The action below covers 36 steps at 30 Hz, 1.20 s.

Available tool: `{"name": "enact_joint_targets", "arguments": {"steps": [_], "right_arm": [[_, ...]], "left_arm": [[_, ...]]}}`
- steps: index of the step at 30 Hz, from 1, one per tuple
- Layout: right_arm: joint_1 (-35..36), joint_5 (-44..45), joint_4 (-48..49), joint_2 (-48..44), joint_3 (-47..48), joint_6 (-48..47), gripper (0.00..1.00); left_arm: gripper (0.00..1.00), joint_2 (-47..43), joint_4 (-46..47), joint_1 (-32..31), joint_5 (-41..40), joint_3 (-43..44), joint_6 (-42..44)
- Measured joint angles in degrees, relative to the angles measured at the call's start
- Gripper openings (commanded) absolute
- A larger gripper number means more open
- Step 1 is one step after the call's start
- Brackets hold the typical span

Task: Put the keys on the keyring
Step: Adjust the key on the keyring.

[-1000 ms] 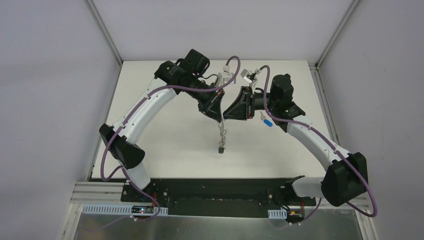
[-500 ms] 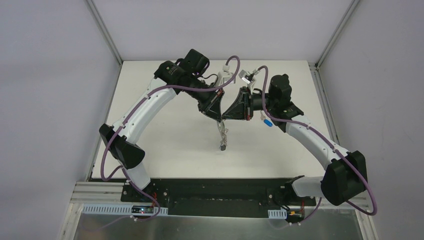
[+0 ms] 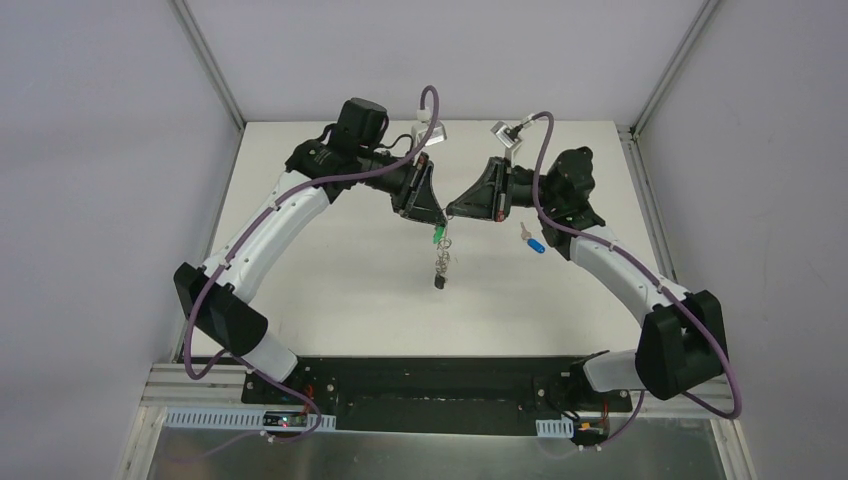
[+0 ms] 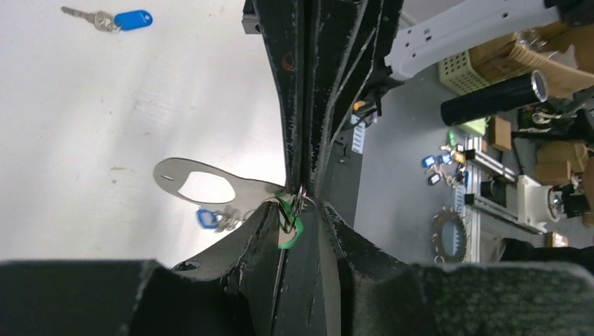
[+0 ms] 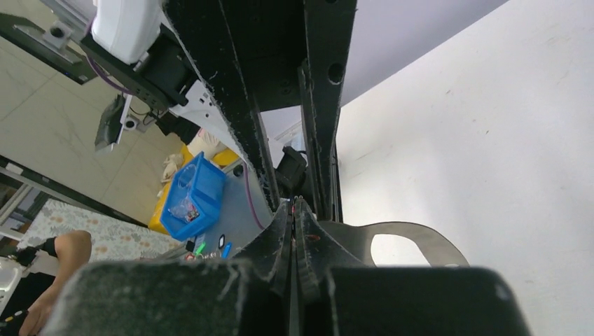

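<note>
Both claws meet: right claw [image 3: 449, 212] pinches the keyring [image 3: 441, 262], which hangs below it; left claw [image 3: 437, 217], narrowly parted, straddles the green key [image 3: 437, 236].

No text, number, brand or sign can be read in any view. The small silver key with a blue plastic head [image 4: 112, 19], lying on the white table [image 3: 330, 260] right of centre, is too small to show any print. So is the small black tag [image 3: 440, 283] hanging from the pale grey oval keyring [image 4: 167, 171]. The brown boxes [image 4: 539, 52] beyond the table are blurred.
</note>
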Motion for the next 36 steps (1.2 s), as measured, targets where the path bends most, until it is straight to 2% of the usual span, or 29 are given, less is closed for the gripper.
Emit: {"name": "enact_joint_targets", "arguments": {"steps": [8, 12, 24, 28, 31, 36], "right_arm": [[-1.0, 1.0, 10.9, 1.3, -1.8, 9.5, 0.00], [-1.4, 1.4, 13.3, 1.6, -2.3, 11.4, 0.00], [-2.2, 1.3, 15.9, 1.8, -3.0, 13.3, 0.00], [-2.2, 1.2, 16.6, 1.8, -3.0, 13.4, 0.00], [-2.3, 1.1, 16.8, 1.8, -3.0, 13.4, 0.00], [-2.4, 1.1, 17.2, 1.9, -3.4, 13.4, 0.00]], "left_arm": [[0.23, -0.6, 8.7, 0.2, 1.6, -2.2, -7.2], [0.19, -0.6, 10.3, 0.5, 2.5, -2.7, -8.5], [0.20, -1.5, 14.4, 1.6, 4.0, -6.1, -11.2], [0.13, -1.6, 15.1, 1.6, 4.2, -6.2, -11.9], [0.01, -1.6, 15.6, 1.6, 4.4, -6.3, -12.3], [0.00, -1.5, 16.0, 1.6, 5.2, -6.3, -13.6]]}}
